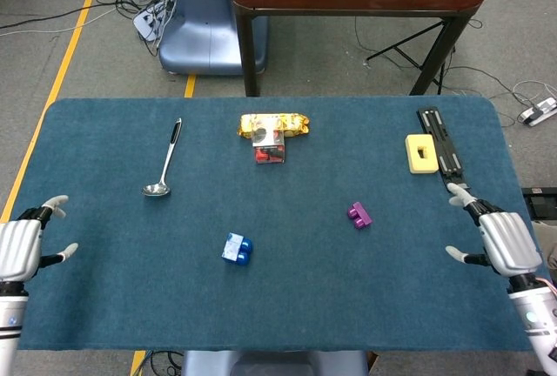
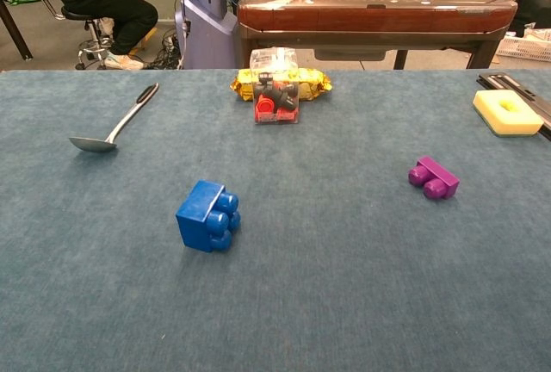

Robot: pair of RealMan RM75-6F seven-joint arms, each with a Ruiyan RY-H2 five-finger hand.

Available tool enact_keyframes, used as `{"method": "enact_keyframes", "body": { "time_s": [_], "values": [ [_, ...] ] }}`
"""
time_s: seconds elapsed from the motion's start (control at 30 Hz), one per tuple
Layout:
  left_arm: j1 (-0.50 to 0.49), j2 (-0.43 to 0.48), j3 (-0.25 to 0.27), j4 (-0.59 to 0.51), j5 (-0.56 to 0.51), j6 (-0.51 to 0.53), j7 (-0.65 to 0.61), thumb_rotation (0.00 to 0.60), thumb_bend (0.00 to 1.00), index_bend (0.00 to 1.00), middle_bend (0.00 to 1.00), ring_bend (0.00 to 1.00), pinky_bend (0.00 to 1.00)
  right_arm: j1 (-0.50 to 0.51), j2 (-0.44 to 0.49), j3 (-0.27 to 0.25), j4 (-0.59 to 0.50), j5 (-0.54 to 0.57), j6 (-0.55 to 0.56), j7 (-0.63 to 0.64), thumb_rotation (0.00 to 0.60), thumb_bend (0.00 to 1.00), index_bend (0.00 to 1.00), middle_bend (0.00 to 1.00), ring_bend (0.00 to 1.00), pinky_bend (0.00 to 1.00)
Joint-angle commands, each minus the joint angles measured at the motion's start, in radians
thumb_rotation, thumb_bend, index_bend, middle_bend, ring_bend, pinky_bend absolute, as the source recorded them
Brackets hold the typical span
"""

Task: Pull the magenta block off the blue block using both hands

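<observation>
The blue block (image 1: 237, 249) (image 2: 207, 215) lies on its side near the middle of the blue table. The magenta block (image 1: 359, 215) (image 2: 434, 177) lies apart from it, further right on the cloth. My left hand (image 1: 19, 250) hovers at the table's left edge, fingers spread, holding nothing. My right hand (image 1: 500, 240) is at the right edge, also spread and empty. Neither hand appears in the chest view.
A metal ladle (image 1: 164, 163) lies at the left. A gold snack packet (image 1: 274, 123) and a small red-and-clear box (image 1: 268, 146) sit at the back centre. A yellow sponge block (image 1: 421, 152) and a black strip (image 1: 443, 147) lie at the back right.
</observation>
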Motion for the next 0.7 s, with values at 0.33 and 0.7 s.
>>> {"method": "enact_keyframes", "body": {
  "time_s": [0.33, 0.7],
  "values": [
    [0.108, 0.006, 0.028, 0.043, 0.002, 0.004, 0.005, 0.6, 0.0, 0.3, 0.39, 0.39, 0.65, -0.09, -0.051, 0.007, 0.08, -0.022, 0.065, 0.037, 0.6, 0.0, 0.15, 0.3, 0.3, 0.47],
    [0.13, -0.015, -0.001, 0.071, 0.032, -0.009, 0.016, 0.6, 0.0, 0.3, 0.39, 0.39, 0.65, -0.105, -0.043, 0.029, 0.076, -0.035, 0.045, 0.048, 0.6, 0.0, 0.16, 0.3, 0.3, 0.47]
  ]
}}
